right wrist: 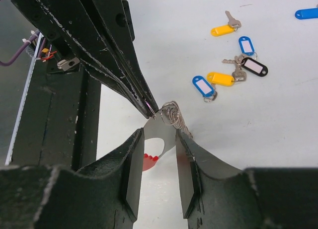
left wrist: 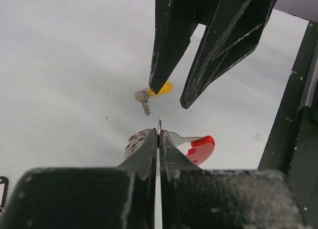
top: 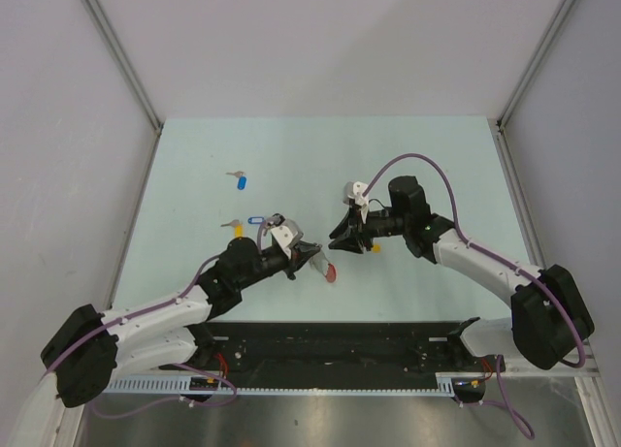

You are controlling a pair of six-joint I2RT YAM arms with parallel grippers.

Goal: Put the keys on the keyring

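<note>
My left gripper [top: 312,256] is shut on the thin metal edge of the keyring [left wrist: 159,123] and holds it above the table. Its red plastic arc [left wrist: 201,147] hangs to the right and its coiled grey rings [left wrist: 135,139] to the left. My right gripper [right wrist: 158,134] is open and empty. Its fingers [right wrist: 134,174] stand on either side of the keyring's grey plate [right wrist: 161,139], just short of it. A yellow-tagged key [left wrist: 161,88] lies on the table under the right gripper. Several tagged keys [right wrist: 233,72] lie in a cluster beyond.
A single blue-tagged key [top: 242,182] lies far left, apart from the cluster [top: 254,219]. A separate yellow-tagged key [right wrist: 222,29] lies past the cluster. The black rail [top: 340,345] runs along the table's near edge. Grey walls enclose the table.
</note>
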